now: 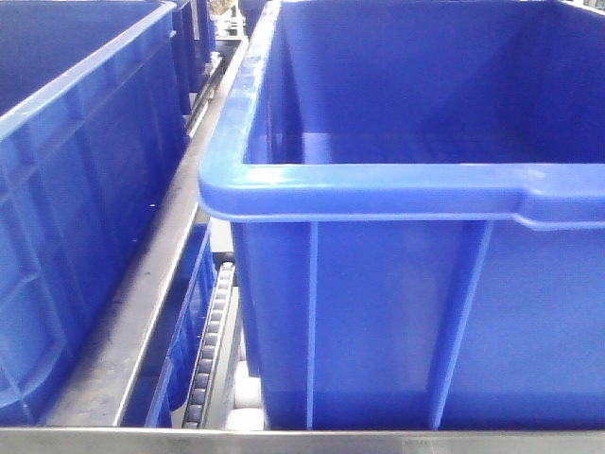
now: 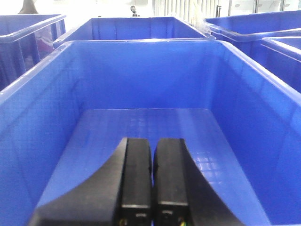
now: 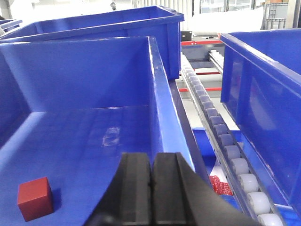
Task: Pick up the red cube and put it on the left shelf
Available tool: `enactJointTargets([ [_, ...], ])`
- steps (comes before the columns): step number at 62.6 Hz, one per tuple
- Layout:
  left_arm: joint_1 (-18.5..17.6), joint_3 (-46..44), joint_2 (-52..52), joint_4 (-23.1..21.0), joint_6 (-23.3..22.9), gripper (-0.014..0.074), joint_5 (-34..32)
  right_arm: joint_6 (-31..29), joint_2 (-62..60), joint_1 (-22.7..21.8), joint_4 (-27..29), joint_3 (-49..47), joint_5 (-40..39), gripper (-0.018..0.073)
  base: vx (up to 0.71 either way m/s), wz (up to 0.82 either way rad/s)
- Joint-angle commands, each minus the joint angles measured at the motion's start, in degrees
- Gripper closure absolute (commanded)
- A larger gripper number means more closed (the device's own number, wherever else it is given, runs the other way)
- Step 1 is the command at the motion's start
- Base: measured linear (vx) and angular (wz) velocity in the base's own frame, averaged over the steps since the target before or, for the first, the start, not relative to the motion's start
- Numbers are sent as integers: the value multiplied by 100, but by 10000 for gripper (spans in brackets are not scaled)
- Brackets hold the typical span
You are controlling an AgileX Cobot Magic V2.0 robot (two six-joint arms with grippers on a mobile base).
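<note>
The red cube (image 3: 35, 198) lies on the floor of a large blue bin (image 3: 84, 136), at the lower left of the right wrist view. My right gripper (image 3: 151, 162) is shut and empty, over the bin floor to the right of the cube and apart from it. My left gripper (image 2: 152, 148) is shut and empty, above the floor of another blue bin (image 2: 141, 127) that holds nothing I can see. The cube does not show in the front view or the left wrist view. No shelf is recognisable in any view.
The front view shows a blue bin (image 1: 416, 180) close in front and another (image 1: 76, 189) at the left, with a metal rail (image 1: 142, 312) and rollers (image 1: 208, 350) between. A roller track (image 3: 221, 141) runs right of the right-hand bin, with more blue bins (image 3: 263, 80) beyond.
</note>
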Motion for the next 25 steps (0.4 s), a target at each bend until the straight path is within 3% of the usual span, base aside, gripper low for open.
enactJointTargets([
  [1, -25, 136, -72, -27, -29, 506, -481, -39, -103, -26, 10, -132, -525, 514, 0, 0],
  [25, -25, 136, -72, -27, -29, 506, -481, -39, -103, -26, 10, -132, -525, 514, 0, 0],
])
